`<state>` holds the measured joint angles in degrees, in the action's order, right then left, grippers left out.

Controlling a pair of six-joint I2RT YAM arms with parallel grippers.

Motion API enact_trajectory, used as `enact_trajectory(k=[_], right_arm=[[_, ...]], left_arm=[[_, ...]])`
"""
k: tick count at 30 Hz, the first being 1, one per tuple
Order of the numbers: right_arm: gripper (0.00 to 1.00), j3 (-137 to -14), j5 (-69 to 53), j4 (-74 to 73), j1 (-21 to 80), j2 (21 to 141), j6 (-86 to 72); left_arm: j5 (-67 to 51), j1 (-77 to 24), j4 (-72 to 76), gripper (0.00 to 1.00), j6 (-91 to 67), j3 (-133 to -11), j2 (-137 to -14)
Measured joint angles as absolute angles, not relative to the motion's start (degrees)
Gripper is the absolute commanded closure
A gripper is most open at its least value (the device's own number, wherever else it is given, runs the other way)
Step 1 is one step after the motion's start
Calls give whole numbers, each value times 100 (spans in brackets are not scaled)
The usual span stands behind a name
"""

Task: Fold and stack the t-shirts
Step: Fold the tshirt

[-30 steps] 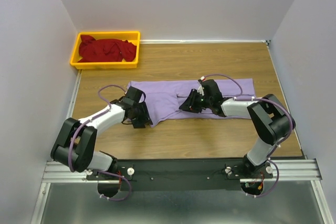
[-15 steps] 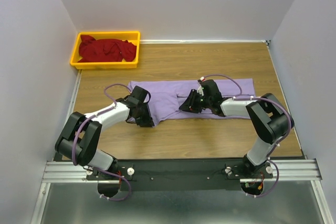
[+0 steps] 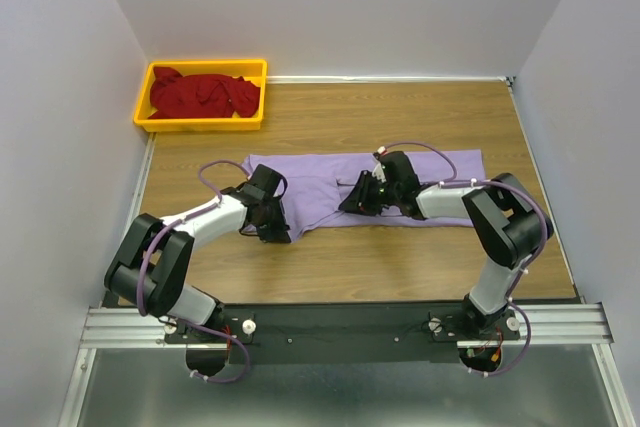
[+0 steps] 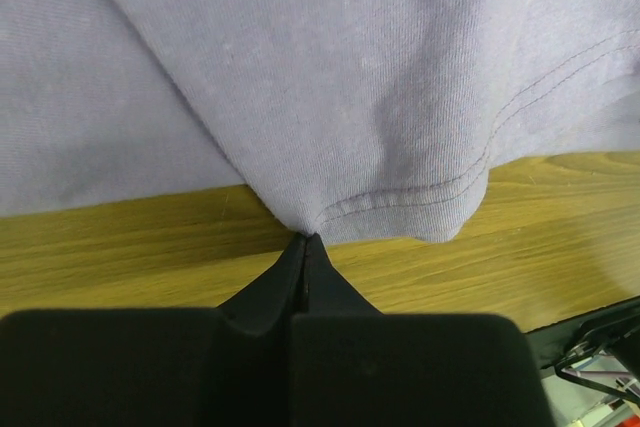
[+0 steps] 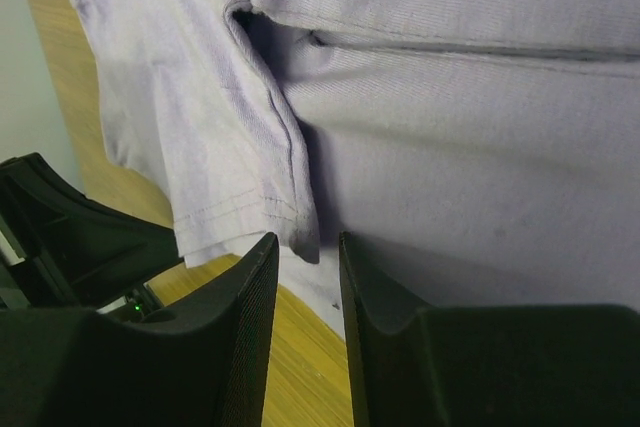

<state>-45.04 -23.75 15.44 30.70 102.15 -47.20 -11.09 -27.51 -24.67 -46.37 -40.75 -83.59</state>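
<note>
The lilac t-shirt [image 3: 320,172] lies spread across the middle of the wooden desk [image 3: 400,112], long axis running left to right; its surface is mostly flat, with a folded-over flap near the centre.

Left pincer [image 4: 304,242]: positioned at the near left corner of the garment; the fingers [image 4: 275,287] are pressed together with no gap between them; the stitched hem [image 4: 420,195] draws to a point exactly at the fingertips, so a pinch of fabric appears to be held, though the contact itself is hidden by the tips. The cloth beyond the tips rises in a soft ridge; bare desk shows on both sides of the fingers.

Right pincer [image 5: 306,239]: positioned low over the centre of the garment, at the folded flap; the two fingers stand slightly apart, a narrow slot between them; the corner of a sleeve [image 5: 190,117] edge sits at the mouth of that slot; whether the fingers touch the cloth cannot be told from the wrist view. Both fingers overlie purple fabric; the desk is visible at the lower left.

A red t-shirt [image 3: 205,95] lies crumpled inside the yellow bin [image 3: 200,125] at the far left corner of the desk, well apart from both arms.
</note>
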Motion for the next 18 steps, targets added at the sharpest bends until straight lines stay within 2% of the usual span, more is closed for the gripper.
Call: enact_trajectory(k=[4,8,9,18], right_arm=[[69,-4576,-2477,1544,3070,10300,-4694],[92,-4628,-2552,1542,3070,10322,-4665],[95,-4646,-2567,1540,3070,10322,-4657],[96,-4993,-2600,1059,3070,10318,-4386]], left_arm=[[-1037,-2751,-2578,100,-4637,-4075,-8315],[-915,-2751,-2694,100,-4611,-4077,-8243],[-886,-2751,-2724,100,-4606,-4082,-8239],[-569,-2720,-3079,100,-4362,-4456,-8241]])
